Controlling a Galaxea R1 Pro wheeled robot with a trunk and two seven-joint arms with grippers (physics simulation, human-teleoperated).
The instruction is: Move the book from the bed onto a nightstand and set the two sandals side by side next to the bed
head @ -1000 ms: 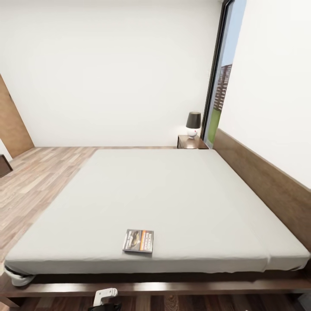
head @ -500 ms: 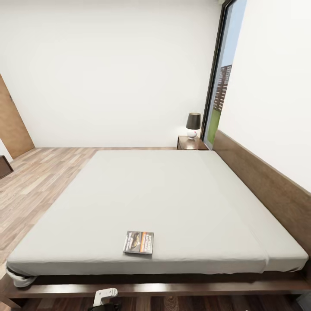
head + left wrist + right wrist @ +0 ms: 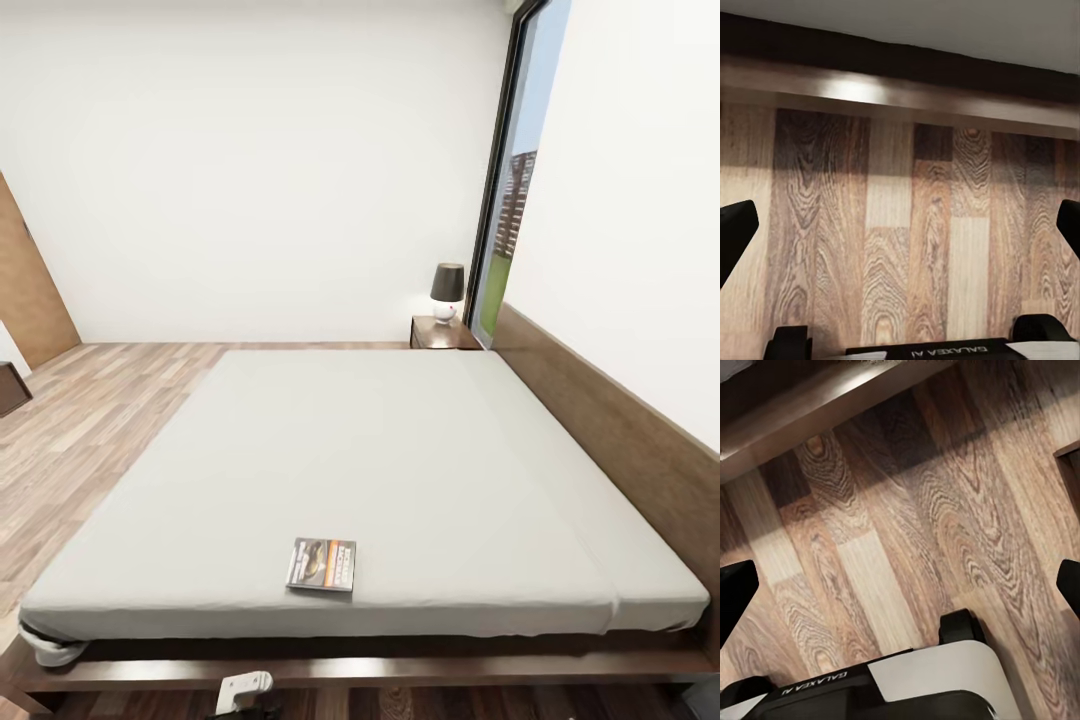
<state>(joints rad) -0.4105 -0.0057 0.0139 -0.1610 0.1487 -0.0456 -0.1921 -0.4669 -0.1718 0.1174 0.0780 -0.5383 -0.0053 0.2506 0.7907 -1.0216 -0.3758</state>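
Book (image 3: pixel 321 564) lies on the bed (image 3: pixel 400 450) in head view; both claws (image 3: pixel 900 225) (image 3: pixel 900 585) gape empty over floor.

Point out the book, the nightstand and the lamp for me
book (image 3: pixel 321 564), head view, middle of its cover.
nightstand (image 3: pixel 440 334), head view, its wooden top.
lamp (image 3: pixel 448 281), head view, its dark shade.

Dark book (image 3: pixel 321 564) flat on grey bed (image 3: pixel 400 450), near its foot edge

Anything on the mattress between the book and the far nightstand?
Nothing: head view shows bare grey mattress from the book to the nightstand with its lamp.
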